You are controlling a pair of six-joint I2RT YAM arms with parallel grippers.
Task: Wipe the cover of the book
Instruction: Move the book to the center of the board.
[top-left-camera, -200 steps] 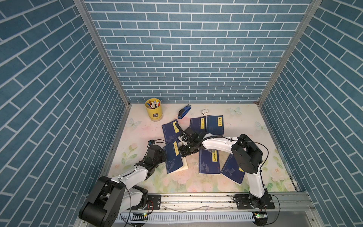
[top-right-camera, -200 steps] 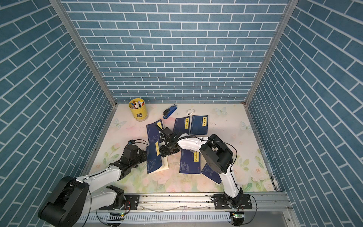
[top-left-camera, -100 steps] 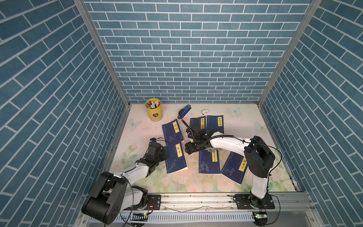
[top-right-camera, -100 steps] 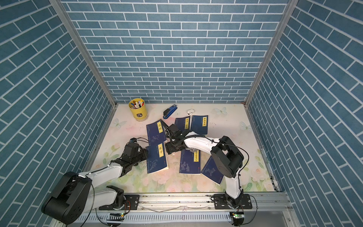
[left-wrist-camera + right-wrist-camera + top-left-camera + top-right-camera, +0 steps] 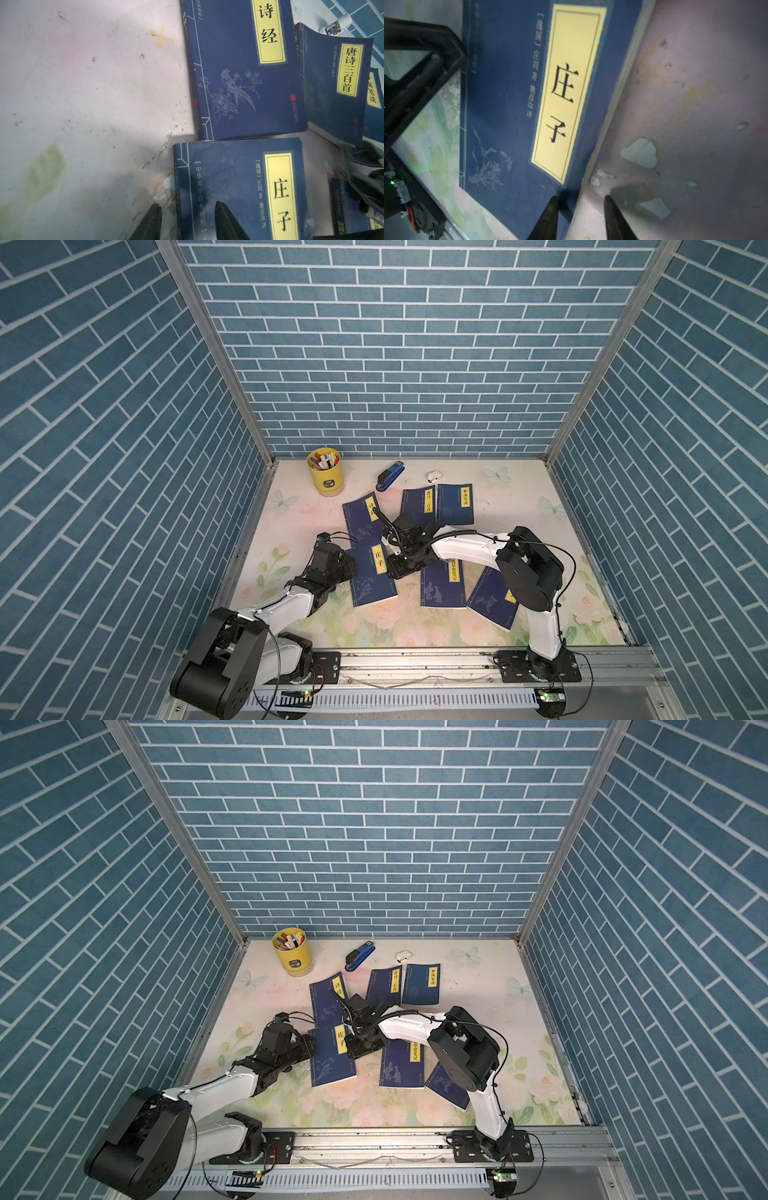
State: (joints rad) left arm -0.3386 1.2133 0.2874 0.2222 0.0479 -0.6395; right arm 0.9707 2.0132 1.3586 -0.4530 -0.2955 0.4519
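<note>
Cover labels: 庄子 book, 诗经 book, 唐诗三百首 book

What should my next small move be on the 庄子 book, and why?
Probably close the right gripper on the page edge of the 庄子 book. It is open astride the page edge, the left gripper is open astride the spine edge, and no cloth shows in either, so a wipe cannot start yet.
</note>
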